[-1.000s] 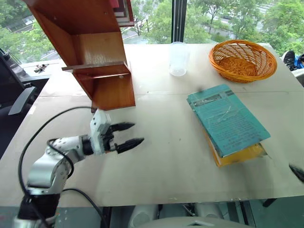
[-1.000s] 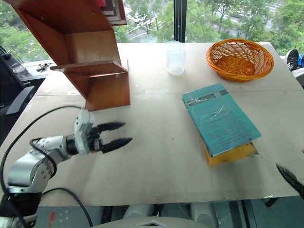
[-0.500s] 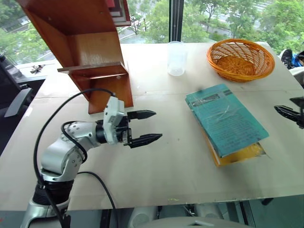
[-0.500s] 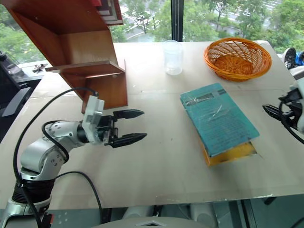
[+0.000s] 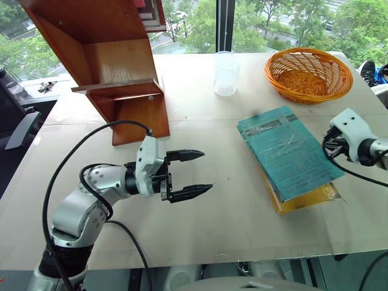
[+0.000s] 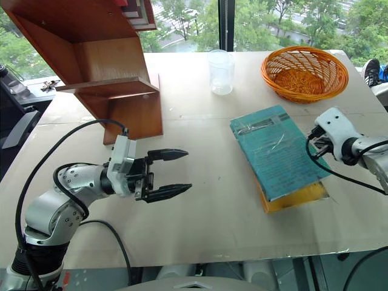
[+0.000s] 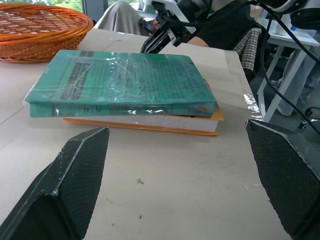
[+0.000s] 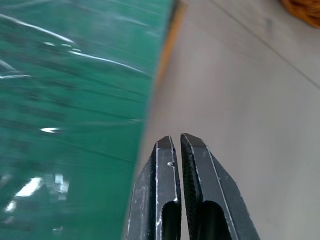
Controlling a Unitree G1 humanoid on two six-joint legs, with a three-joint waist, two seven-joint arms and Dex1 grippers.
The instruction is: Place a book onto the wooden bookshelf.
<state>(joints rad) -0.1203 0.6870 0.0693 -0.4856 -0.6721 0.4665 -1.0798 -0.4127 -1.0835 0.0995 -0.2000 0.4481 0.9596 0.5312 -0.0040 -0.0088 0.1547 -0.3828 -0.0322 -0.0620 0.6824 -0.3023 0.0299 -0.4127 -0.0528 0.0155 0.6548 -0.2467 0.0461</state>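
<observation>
The book (image 5: 290,151) lies flat on the table (image 5: 230,206) in the right half of the left eye view, stacked on a yellow book (image 5: 306,199) whose edge shows beneath its lower right end. Its long axis runs diagonally from the upper left toward the lower right of the frame, and the end bearing the darker band with pale text points to the upper left, toward the clear plastic cup (image 5: 226,74). The cover is glossy with wrinkled wrap. The wooden bookshelf (image 5: 115,66) stands in the upper left of the frame, leaning, with its horizontal board facing the table centre and a few books showing at its top edge. An orange wicker basket (image 5: 309,74) sits in the upper right, beyond the far end of the book. The left gripper (image 5: 194,173) hovers over the bare table in the lower centre-left of the frame, level, its two black fingers spread wide with nothing between them, aimed at the book's long side. The right gripper (image 8: 180,150) is at the right edge of the frame, just beside the book's right long edge; in the right wrist view its fingers are pressed together with nothing between them, their tips just off the teal cover's edge over the table.
</observation>
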